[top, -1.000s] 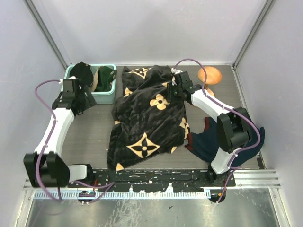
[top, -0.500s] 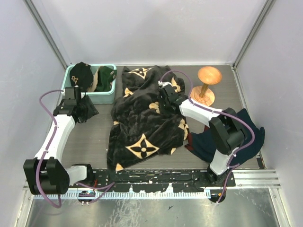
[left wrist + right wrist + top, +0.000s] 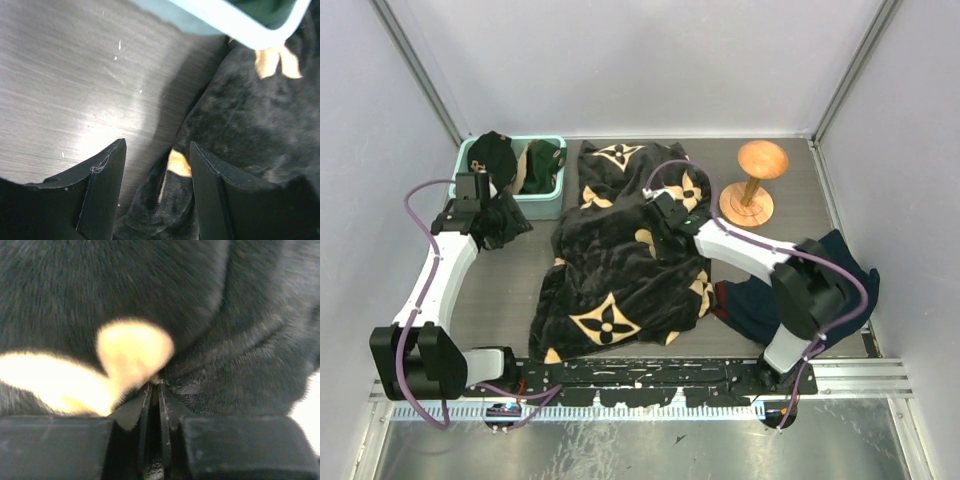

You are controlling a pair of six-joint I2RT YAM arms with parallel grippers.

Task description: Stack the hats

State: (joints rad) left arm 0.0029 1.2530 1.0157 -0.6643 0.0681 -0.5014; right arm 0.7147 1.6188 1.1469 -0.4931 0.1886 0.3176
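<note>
Right claw (image 3: 155,396): pinched shut on a fold of the big black plush blanket with tan flower marks (image 3: 620,265), pile squeezed between the fingers in the wrist view.
Right arm: it has swung left and nearer over the last second, from beside the stand to the middle of the blanket.
Blanket: dragged along with it. The near-left corner now lies further toward the near-left than half a second ago, and the cloth bunches around the claw.
Round-topped wooden stand (image 3: 756,182): far right, now fully uncovered and apart from the arm.
Left claw (image 3: 157,195): fingers spread apart, gripping nothing, over the grey surface (image 3: 60,90) with the blanket's edge below one finger.
Left arm: barely shifted, just beside the bin's near side.
Teal plastic bin (image 3: 535,206): far-left corner, unmoved.
Black fabric baseball cap with a tan logo (image 3: 492,155): inside the bin's left half, same spot as half a second ago.
Dark green fabric cap (image 3: 546,160): inside the bin, unchanged.
Dark navy cloth (image 3: 750,305): near right, partly under the right arm.
</note>
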